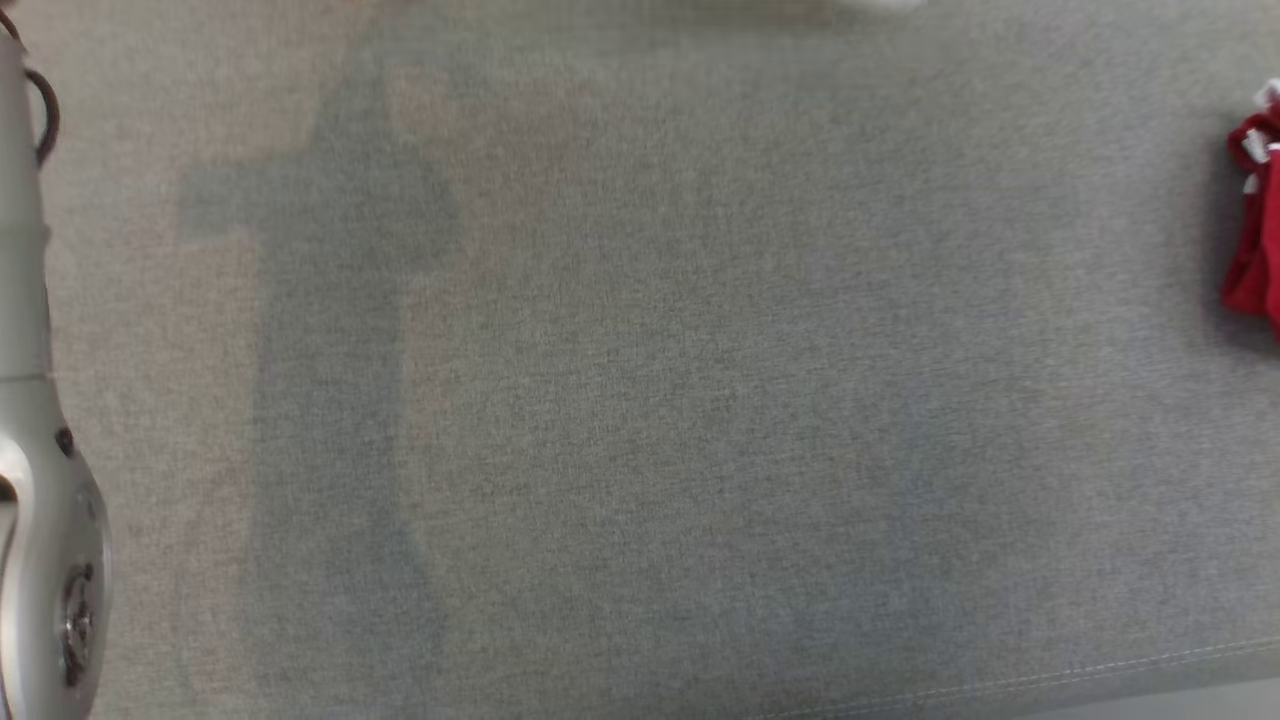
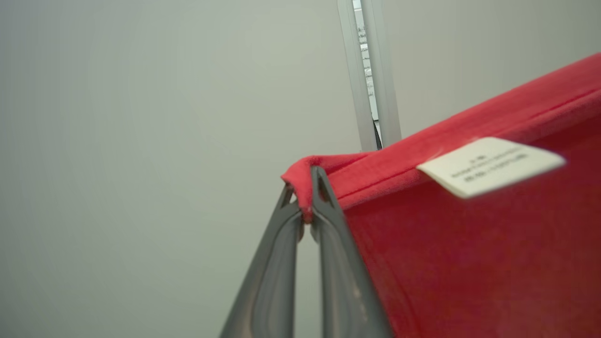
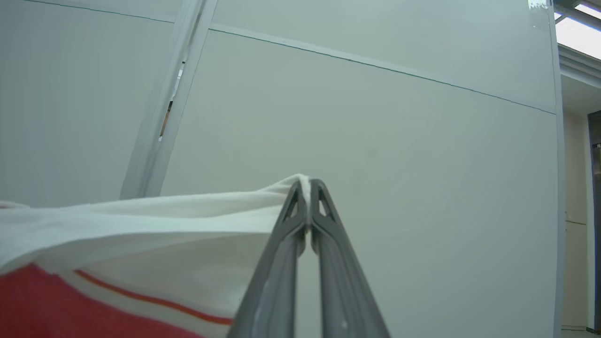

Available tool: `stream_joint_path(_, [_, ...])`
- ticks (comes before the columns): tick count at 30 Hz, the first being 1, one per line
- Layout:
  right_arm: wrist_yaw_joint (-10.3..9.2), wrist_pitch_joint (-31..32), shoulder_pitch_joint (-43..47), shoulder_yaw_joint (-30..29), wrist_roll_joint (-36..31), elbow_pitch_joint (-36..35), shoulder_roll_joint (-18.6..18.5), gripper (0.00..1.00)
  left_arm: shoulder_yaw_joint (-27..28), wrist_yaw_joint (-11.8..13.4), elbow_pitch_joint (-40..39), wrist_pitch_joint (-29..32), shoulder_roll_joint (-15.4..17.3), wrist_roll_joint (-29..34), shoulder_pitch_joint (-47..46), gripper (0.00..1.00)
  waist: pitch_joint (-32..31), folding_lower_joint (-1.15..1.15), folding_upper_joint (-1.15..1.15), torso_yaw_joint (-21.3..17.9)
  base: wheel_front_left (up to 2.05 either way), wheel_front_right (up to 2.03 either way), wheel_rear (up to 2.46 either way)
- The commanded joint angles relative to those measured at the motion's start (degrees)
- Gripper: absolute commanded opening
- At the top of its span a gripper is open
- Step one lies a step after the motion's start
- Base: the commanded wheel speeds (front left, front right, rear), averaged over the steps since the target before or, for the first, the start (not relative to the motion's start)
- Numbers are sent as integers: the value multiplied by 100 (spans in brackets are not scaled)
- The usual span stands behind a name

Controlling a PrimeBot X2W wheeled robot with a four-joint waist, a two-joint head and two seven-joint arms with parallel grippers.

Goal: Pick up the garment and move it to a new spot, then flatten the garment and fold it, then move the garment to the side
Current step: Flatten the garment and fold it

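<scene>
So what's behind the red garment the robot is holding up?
Behind the red garment is a pale wall with a vertical strip running down it. The garment hides the strip's lower end and the wall's lower right part.

1. Left forearm: pale and smooth, it runs pretty much straight up the left side of the head view, joint housing down near the bottom.
2. Left gripper: both long dark fingers are pressed together at the tips, pinching a little fold of the red garment right at its hem.
3. Right gripper: same deal, fingers squeezed tight with a white edge of the garment caught between the very tips.
</scene>
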Motion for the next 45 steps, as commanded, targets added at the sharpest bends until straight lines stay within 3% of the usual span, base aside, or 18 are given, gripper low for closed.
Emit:
stream_joint_path(1, [-26, -13, 45, -228, -6, 11, -27, 0, 40, 54, 151, -43, 64, 30, -36, 0, 563, -1, 0, 194, 0, 0, 0])
stream_joint_path(5, [-26, -14, 562, -352, 58, -77, 96, 0, 174, 33, 372, -97, 66, -123, 201, 0, 583, -1, 0, 208, 0, 0, 0])
stream_joint_path(9, [-27, -16, 1436, -310, 450, -271, 250, 0, 331, -21, 92, -94, -28, -223, 950, 0, 574, -1, 0, 211, 0, 0, 0])
stream_joint_path(17, [-25, -17, 4001, -62, 1251, -757, 556, 0, 697, -109, -366, -98, -600, -364, 3297, 0, 226, -1, 0, 217, 0, 0, 0])
stream_joint_path(23, [-25, -17, 5400, 232, 1698, -923, 706, 0, 1102, -155, -400, -99, -866, -491, 4694, 0, -269, -1, 0, 149, 0, 0, 0])
stream_joint_path(32, [-25, -17, 6747, 482, 1924, -839, 805, 0, 1411, -184, -461, -100, -1001, -568, 6039, 0, -1192, -1, 0, 69, 0, 0, 0])
stream_joint_path(45, [-25, -17, 8330, 792, 2034, -726, 872, 0, 1060, -48, -683, -100, -1011, -1157, 7541, 0, -2316, -1, 0, -83, 0, 0, 0])
